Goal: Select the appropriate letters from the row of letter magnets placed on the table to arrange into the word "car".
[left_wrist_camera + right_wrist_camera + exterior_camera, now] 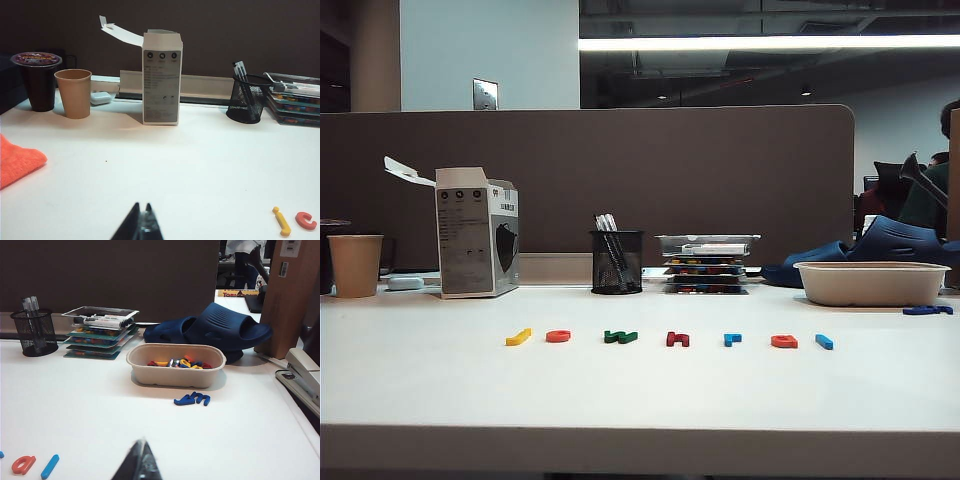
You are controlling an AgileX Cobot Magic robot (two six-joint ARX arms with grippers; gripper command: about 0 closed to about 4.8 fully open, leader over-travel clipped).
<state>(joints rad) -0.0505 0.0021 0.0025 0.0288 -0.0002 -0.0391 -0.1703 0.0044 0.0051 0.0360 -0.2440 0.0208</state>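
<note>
A: Fingers first. Left gripper [142, 227]?

B: Tips pressed together, clenched on nothing, well above bare white table [200, 165]. Only its wrist view shows it.

A: Right gripper [141, 462]?

B: Same, fingers closed tight and nothing between them, over bare table, near the blue bar piece [50, 466] and an orange-red a [23, 464]. Neither arm shows in the exterior view.

A: Task letters?

B: The row of letter magnets [670, 338] lies across the table's middle, all seven flat and apart from each other. From the left in the exterior view: yellow piece [518, 337], orange-red c [558, 336], green piece [620, 337], dark red letter [677, 339], light blue r [732, 339], then the orange-red a, then the blue bar. The c, r and a are untouched in the row.

A: Further out?

B: Behind the row, a white carton [477, 232] with its flap open, a paper cup [355, 265], a black mesh pen holder [616, 261], stacked trays [706, 262]. On the right a beige tray [175, 365] holding mixed letters, dark blue pieces [192, 399] just in front of it, blue slippers [215, 330] behind, and a stapler [302, 372] at the table's edge. Orange cloth [17, 160] at the far left.
</note>
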